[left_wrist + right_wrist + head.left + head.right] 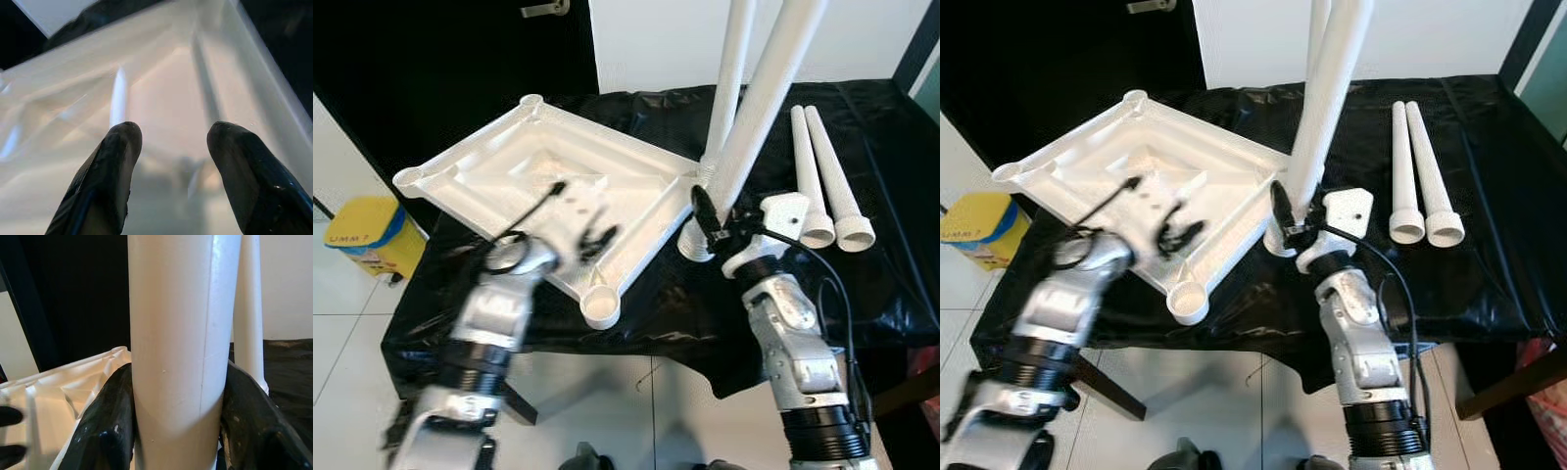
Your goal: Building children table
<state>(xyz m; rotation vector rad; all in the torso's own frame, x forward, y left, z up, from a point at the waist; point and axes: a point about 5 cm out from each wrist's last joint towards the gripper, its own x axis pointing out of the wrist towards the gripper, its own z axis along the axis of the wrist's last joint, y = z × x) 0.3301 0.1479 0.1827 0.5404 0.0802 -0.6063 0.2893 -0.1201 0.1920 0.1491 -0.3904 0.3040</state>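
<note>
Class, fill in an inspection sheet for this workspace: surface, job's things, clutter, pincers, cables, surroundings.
Surface: black sheet covers the bench.
Job's things: white tabletop lies upside down; two legs lie flat side by side; two upright legs stand at its corner.
Clutter: nothing seen.
Pincers: right pincer shut on an upright leg; left pincer open over the tabletop's underside.
Cables: black cable runs along the right arm.
Surroundings: yellow bin, tiled floor.
</note>
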